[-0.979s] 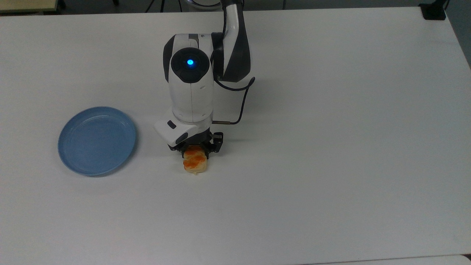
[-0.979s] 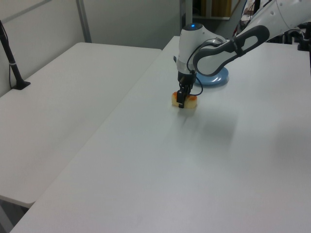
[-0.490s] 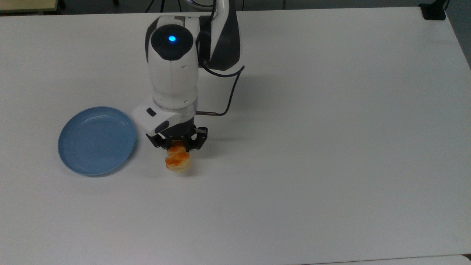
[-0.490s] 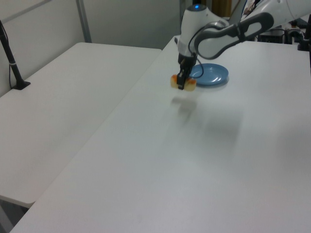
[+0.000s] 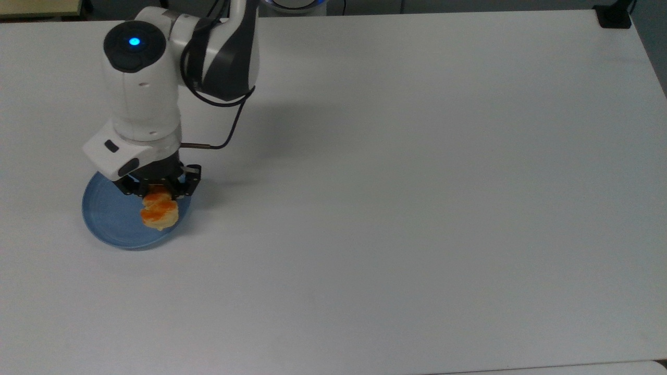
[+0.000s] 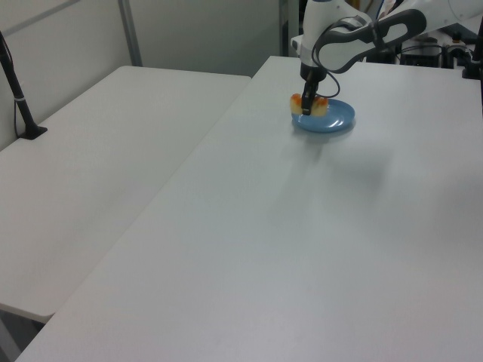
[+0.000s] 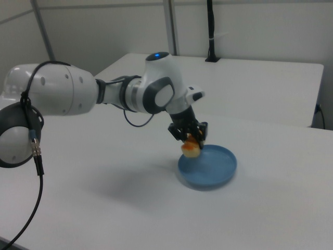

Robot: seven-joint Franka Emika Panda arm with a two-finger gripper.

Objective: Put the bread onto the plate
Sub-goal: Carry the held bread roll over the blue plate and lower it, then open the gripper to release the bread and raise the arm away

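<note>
At the left of the top view, the round light-blue plate (image 5: 112, 221) sits on the white table (image 5: 417, 208). The small pale-tan bread with orange glazed patches (image 5: 159, 211) hangs over its right part, clamped in the black two-finger gripper (image 5: 156, 192). Farther up, the white robot arm (image 5: 140, 83) runs to the upper left of the frame.

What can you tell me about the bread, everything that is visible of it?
The bread is a small oblong loaf, pale tan with orange glazed patches on top. The gripper holds it across the middle, and both ends stick out. It hangs over the blue plate, near the rim on the top view's right. In the right view it seems not yet resting on it.
</note>
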